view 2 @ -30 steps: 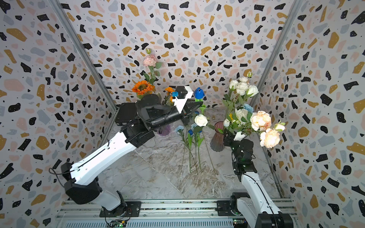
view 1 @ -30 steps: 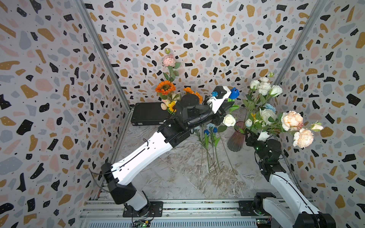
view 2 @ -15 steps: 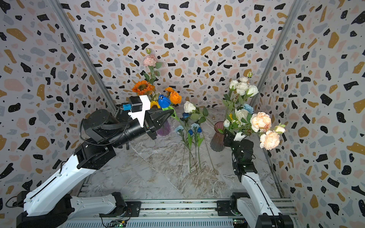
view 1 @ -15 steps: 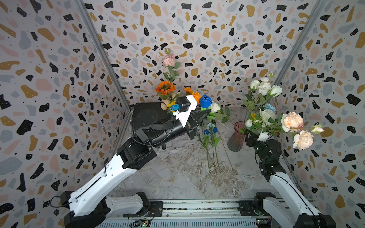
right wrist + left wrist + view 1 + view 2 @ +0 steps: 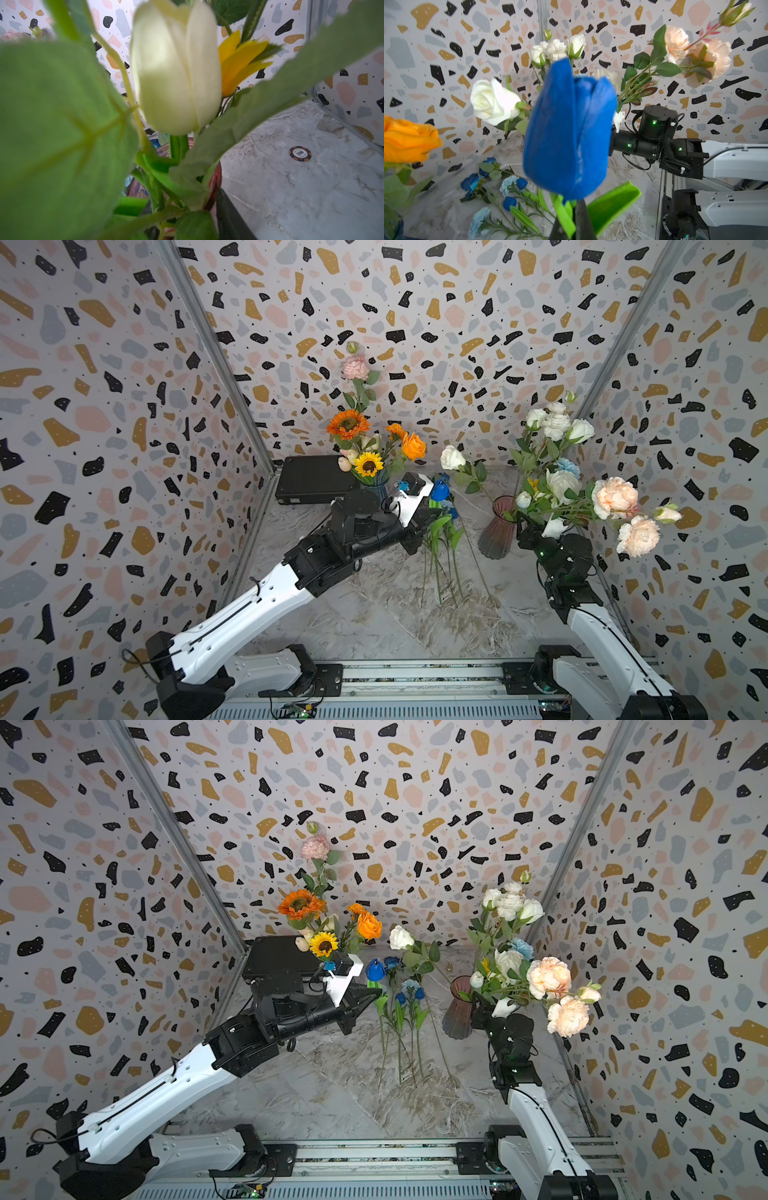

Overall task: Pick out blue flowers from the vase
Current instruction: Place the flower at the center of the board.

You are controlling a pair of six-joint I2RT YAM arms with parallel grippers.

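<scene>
Nearest, several blue flowers [image 5: 409,992] lay on the marble surface [image 5: 332,1094] between the two arms, stems pointing toward the arm bases. Just beside their heads, the left gripper [image 5: 371,992] was clenched on the green stem of a blue tulip [image 5: 375,970], whose bud filled the left wrist view. Over on the right, the right gripper [image 5: 480,1013] sat at the rim of the reddish vase [image 5: 456,1017] among stems; whether it grasped anything could not be told. A pale blue carnation [image 5: 521,947] stood in that vase's bunch. Farther back, a second vase [image 5: 374,486] held sunflowers [image 5: 368,464] beside a black case [image 5: 311,483].
</scene>
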